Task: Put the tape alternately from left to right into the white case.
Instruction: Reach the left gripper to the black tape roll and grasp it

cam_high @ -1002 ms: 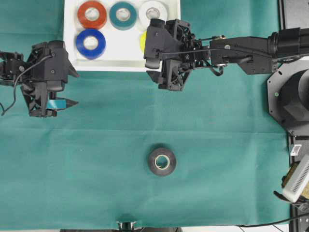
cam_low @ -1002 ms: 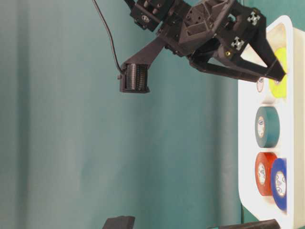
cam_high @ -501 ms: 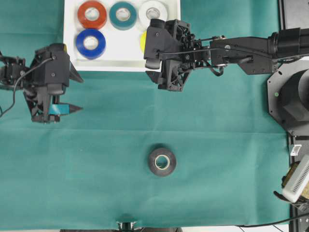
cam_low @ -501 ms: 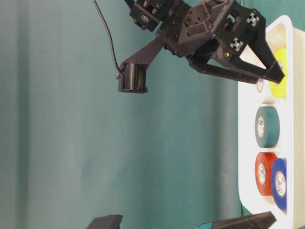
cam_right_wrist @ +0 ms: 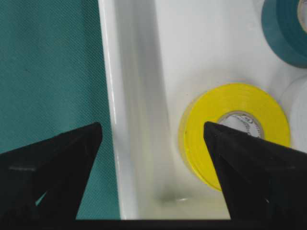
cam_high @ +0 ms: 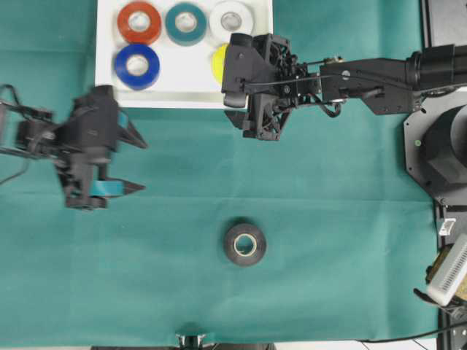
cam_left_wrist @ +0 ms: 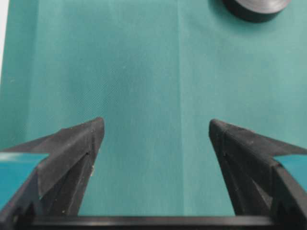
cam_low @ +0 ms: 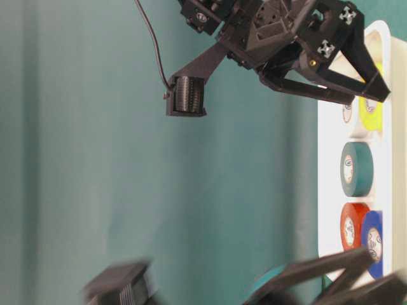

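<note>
While the black tape roll [cam_high: 244, 244] is lying flat and alone on the green cloth [cam_high: 328, 219], nearest the front edge and well apart from everything else, the left gripper [cam_high: 128, 165] is hanging over bare cloth to its left with both jaws spread wide and nothing between them, fingertips pointing toward that roll, which looks like a lineup for the last pickup. Farther back, the right gripper [cam_high: 255, 120] is poised over the front rim of the white case [cam_high: 182, 95], jaws wide and empty too, straddling the rim with the yellow tape roll [cam_right_wrist: 235, 129] resting in the case's corner just beneath one finger, so that roll reads as delivered. Beyond it, blue [cam_high: 136, 65], red [cam_high: 139, 22], teal [cam_high: 186, 22] and white [cam_high: 231, 20] rolls are sitting flat inside the case, leaving one free spot between blue and yellow.
</note>
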